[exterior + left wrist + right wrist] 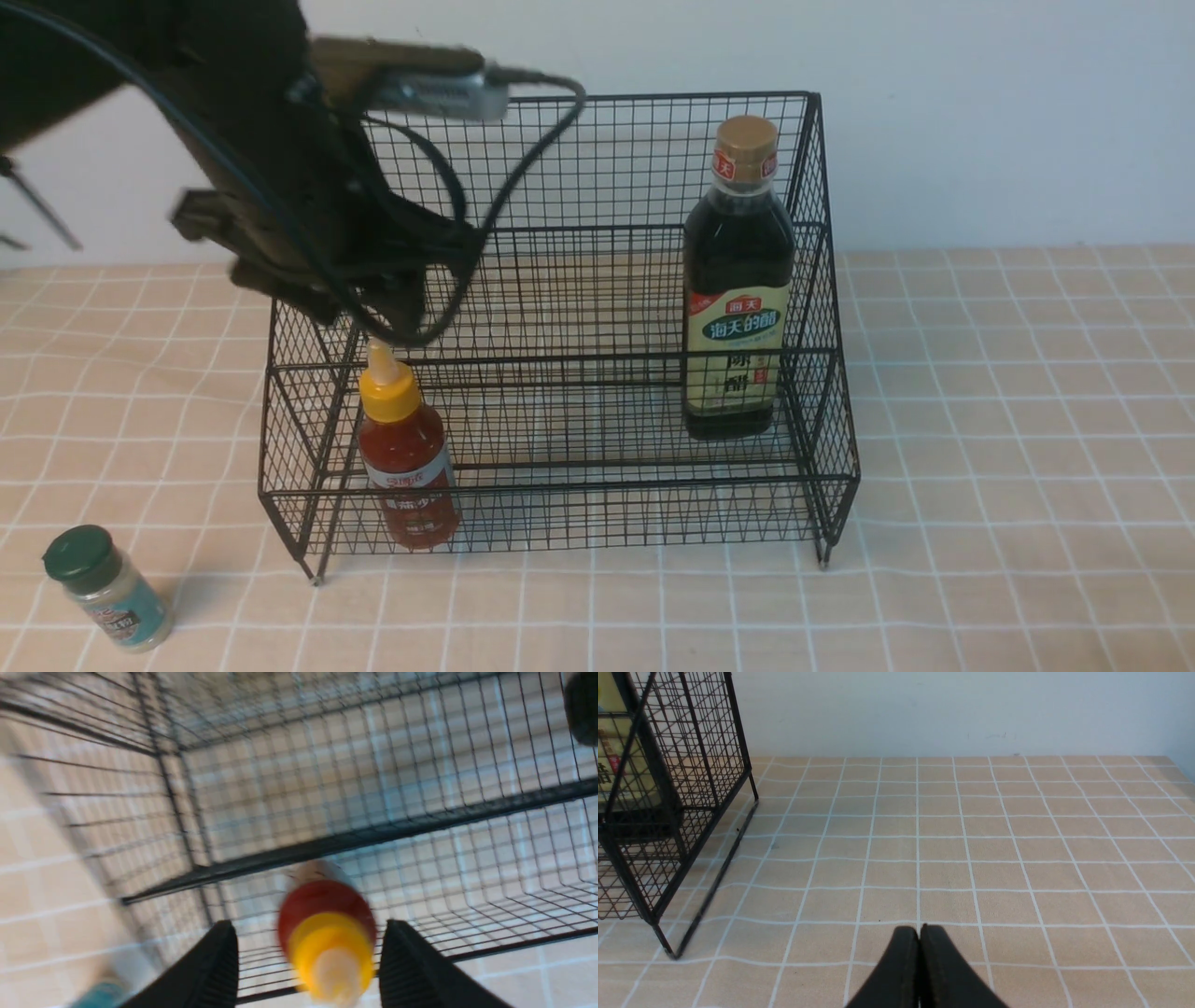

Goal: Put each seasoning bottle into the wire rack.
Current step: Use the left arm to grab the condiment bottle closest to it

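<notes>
L pincer (308, 927) spread, pointing down over red sauce btl (327, 898).

dark bottle (738, 280): rack (560, 485) rear tier, right | red bottle (408, 457): front tier, left | green-lidded jar (107, 588): outside, left

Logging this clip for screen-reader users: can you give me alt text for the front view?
The left end effector hangs over a yellow-capped red sauce bottle standing in the left of a black wire rack. A tall dark bottle stands at the rack's right; a green-lidded jar sits outside on the checked tablecloth, front left.
</notes>
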You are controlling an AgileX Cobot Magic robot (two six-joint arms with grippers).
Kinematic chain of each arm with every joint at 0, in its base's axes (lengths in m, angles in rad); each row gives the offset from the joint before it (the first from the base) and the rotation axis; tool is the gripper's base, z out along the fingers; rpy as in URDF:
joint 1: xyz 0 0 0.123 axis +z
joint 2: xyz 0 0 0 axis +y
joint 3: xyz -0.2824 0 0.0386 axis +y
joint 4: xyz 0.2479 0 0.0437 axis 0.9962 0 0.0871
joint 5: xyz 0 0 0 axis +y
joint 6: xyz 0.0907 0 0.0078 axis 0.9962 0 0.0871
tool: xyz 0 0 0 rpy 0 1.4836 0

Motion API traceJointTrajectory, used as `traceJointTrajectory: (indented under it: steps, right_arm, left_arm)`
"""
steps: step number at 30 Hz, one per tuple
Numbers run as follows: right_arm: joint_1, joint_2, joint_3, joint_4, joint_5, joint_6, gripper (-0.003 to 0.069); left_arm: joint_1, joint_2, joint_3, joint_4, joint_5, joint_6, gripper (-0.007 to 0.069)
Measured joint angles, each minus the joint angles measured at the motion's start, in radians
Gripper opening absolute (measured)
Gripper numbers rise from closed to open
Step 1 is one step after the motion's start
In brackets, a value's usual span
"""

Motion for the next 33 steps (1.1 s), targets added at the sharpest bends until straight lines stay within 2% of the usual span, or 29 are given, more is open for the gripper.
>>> traceJointTrajectory:
  steps: [1, 3, 4, 6, 7, 8, 9, 10, 11, 14, 17, 21, 24, 29, 31, 33]
  right_arm:
    - [0.0, 0.0, 0.0, 0.0, 0.0, 0.0, -0.0015]
    - [0.0, 0.0, 0.0, 0.0, 0.0, 0.0, -0.0015]
    - [0.0, 0.0, 0.0, 0.0, 0.0, 0.0, -0.0015]
    - [0.0, 0.0, 0.0, 0.0, 0.0, 0.0, -0.0015]
    - [0.0, 0.0, 0.0, 0.0, 0.0, 0.0, -0.0015]
    - [0.0, 0.0, 0.0, 0.0, 0.0, 0.0, -0.0015]
    - [0.0, 0.0, 0.0, 0.0, 0.0, 0.0, -0.0015]
    - [0.0, 0.0, 0.0, 0.0, 0.0, 0.0, -0.0015]
    - [0.0, 0.0, 0.0, 0.0, 0.0, 0.0, -0.0015]
    - [0.0, 0.0, 0.0, 0.0, 0.0, 0.0, -0.0015]
    - [0.0, 0.0, 0.0, 0.0, 0.0, 0.0, -0.0015]
    - [0.0, 0.0, 0.0, 0.0, 0.0, 0.0, -0.0015]
    - [0.0, 0.0, 0.0, 0.0, 0.0, 0.0, -0.0015]
    - [0.0, 0.0, 0.0, 0.0, 0.0, 0.0, -0.0015]
    - [0.0, 0.0, 0.0, 0.0, 0.0, 0.0, -0.0015]
    - [0.0, 0.0, 0.0, 0.0, 0.0, 0.0, -0.0015]
  left_arm:
    - [0.002, -0.017, 0.0, 0.02, 0.0, -0.002, 0.0337]
    - [0.025, -0.088, -0.001, 0.059, 0.001, -0.014, 0.0248]
    - [0.028, -0.1, -0.001, 0.063, 0.001, -0.015, 0.0238]
    - [0.065, -0.146, -0.002, 0.07, 0.002, -0.018, 0.0148]
    - [0.112, -0.182, -0.002, 0.068, 0.007, -0.019, 0.0072]
    - [0.153, -0.204, 0.002, 0.061, 0.007, -0.009, 0.0039]
    - [0.208, -0.226, 0.014, 0.043, 0.007, 0.005, 0.0015]
    - [0.217, -0.229, 0.017, 0.034, 0.007, 0.013, 0.0013]
    - [0.296, -0.25, 0.051, -0.015, 0.008, 0.049, 0.0001]
    - [0.427, -0.262, 0.151, -0.114, 0.008, 0.12, -0.0006]
    - [0.5, -0.26, 0.278, -0.146, 0.008, 0.161, -0.0006]
    - [0.526, -0.242, 0.382, -0.145, 0.007, 0.193, -0.0003]
    - [0.526, -0.212, 0.452, -0.147, 0.006, 0.234, 0.0028]
    - [0.526, -0.165, 0.473, -0.135, -0.01, 0.254, 0.0141]
    - [0.526, -0.138, 0.473, -0.131, -0.027, 0.255, 0.0232]
    - [0.526, -0.125, 0.473, -0.13, -0.041, 0.255, 0.029]
